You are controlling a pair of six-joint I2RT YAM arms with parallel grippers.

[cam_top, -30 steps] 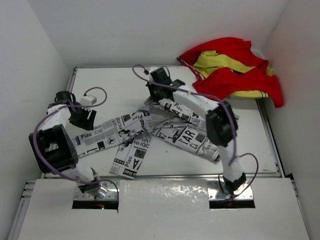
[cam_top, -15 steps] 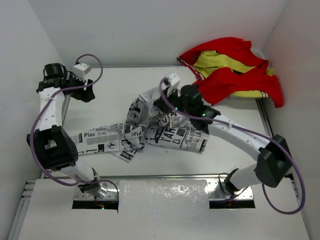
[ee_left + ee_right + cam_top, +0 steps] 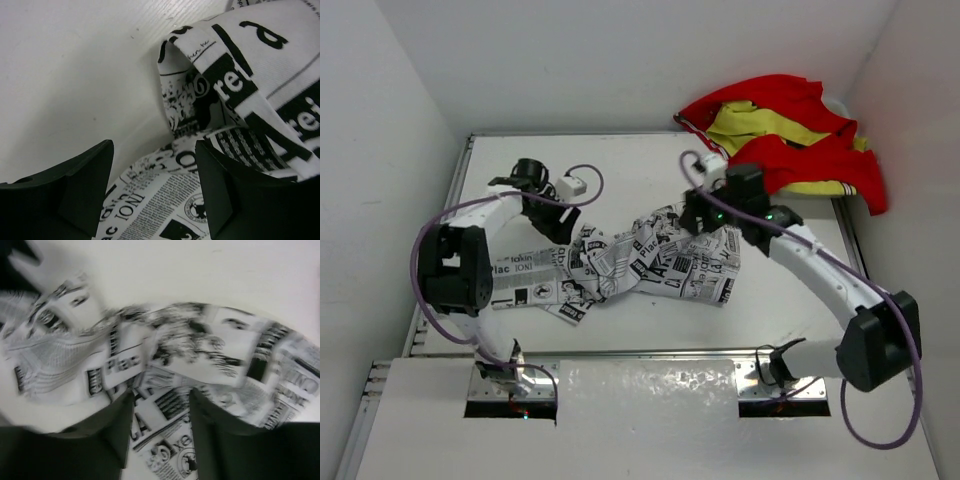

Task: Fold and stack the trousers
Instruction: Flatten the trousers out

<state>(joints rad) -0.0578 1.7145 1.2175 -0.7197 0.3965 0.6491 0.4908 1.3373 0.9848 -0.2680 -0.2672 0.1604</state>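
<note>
The trousers (image 3: 640, 262), white with black newspaper print, lie crumpled across the middle of the table, one leg stretching left. My left gripper (image 3: 556, 226) is low over the left part of the bunched cloth. In the left wrist view its fingers (image 3: 75, 192) stand apart and printed cloth (image 3: 165, 200) lies between and beneath them; the left gripper (image 3: 154, 150) is open. My right gripper (image 3: 704, 216) is at the right back edge of the trousers. The right wrist view is blurred. The right gripper (image 3: 161, 395) is open over the printed cloth (image 3: 165, 365).
A red and yellow garment (image 3: 785, 140) lies heaped at the back right corner, partly over the table's edge. White walls stand close on the left, back and right. The table's raised rim (image 3: 620, 350) runs along the front.
My left gripper swung from the back left to the trousers' left part. My right gripper moved right. The trousers are more bunched toward the middle.
</note>
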